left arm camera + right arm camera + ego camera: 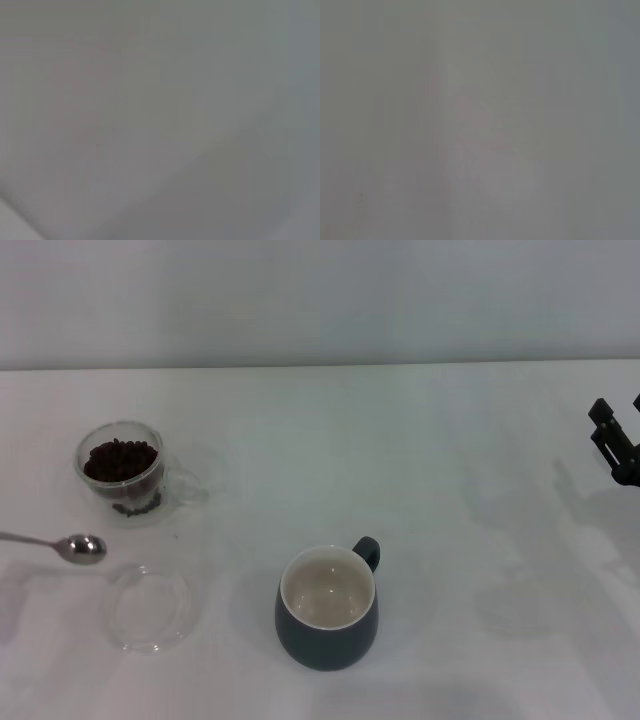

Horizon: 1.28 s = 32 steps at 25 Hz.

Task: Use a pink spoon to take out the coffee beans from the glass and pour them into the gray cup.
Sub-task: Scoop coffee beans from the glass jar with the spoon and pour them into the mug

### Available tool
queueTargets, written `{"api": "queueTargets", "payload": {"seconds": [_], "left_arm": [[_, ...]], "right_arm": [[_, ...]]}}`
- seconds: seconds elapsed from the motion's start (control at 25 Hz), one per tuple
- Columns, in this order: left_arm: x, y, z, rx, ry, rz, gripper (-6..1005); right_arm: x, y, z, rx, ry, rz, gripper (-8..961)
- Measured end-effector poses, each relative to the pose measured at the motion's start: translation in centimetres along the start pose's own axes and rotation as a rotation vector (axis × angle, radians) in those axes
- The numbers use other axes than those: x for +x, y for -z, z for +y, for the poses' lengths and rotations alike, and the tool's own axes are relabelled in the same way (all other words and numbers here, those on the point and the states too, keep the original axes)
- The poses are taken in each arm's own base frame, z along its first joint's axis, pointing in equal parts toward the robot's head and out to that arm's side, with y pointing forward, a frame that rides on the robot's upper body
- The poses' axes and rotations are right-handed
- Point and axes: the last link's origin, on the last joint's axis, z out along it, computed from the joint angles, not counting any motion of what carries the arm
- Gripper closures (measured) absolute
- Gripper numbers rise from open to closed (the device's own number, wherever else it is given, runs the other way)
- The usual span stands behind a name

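Observation:
The glass (122, 472) stands at the left of the white table and holds a heap of dark coffee beans (120, 458). The pink spoon (80, 547) shows only its metal bowl and neck, just in front of the glass. Its handle runs off the left edge of the head view, so what holds it is hidden. The gray cup (327, 608) stands at the front centre, cream inside and empty, with its handle to the far right. My right gripper (618, 412) is at the right edge, open and empty, far from the cup. My left gripper is out of view.
A flat shallow clear glass dish (150, 607) lies in front of the spoon, left of the gray cup. The white table's (450, 540) far edge meets a pale wall. Both wrist views show only a blank grey surface.

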Motion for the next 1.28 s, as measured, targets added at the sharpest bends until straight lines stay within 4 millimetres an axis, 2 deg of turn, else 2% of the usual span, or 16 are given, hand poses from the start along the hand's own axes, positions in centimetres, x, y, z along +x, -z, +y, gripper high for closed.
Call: {"api": "queueTargets", "payload": {"seconds": [0.32,0.48,0.52,0.76,0.88,1.0,1.28], "left_arm": [[5.1,-0.6,-0.2,-0.056,-0.093,0.027,868],[8.0,-1.7,-0.3,-0.08,-0.162,0.012,868],[9.2,-2.4,-0.3,-0.094,-0.187,-0.003,868],[12.6,-6.4,0.1,-0.144,-0.282,-0.128,869],[13.3,-8.7,-0.3,-0.118,-0.318,-0.184,868],[13.0,-10.6,-1.0,-0.066,-0.339,-0.224,867],[11.6,-12.7,-1.5,-0.027,-0.369,-0.255,866]], "right_arm": [[-0.1,-0.3,-0.1,0.0,0.006,0.002,340],[-0.1,-0.4,-0.1,0.0,0.006,0.001,340],[-0.1,-0.4,-0.1,0.0,0.006,0.001,340],[-0.1,-0.4,-0.1,0.0,0.006,0.0,340],[-0.1,-0.4,-0.1,0.0,0.006,0.0,340],[-0.2,-0.5,-0.1,-0.001,0.006,0.0,340],[-0.2,-0.5,-0.1,-0.001,0.007,-0.002,340]]}}
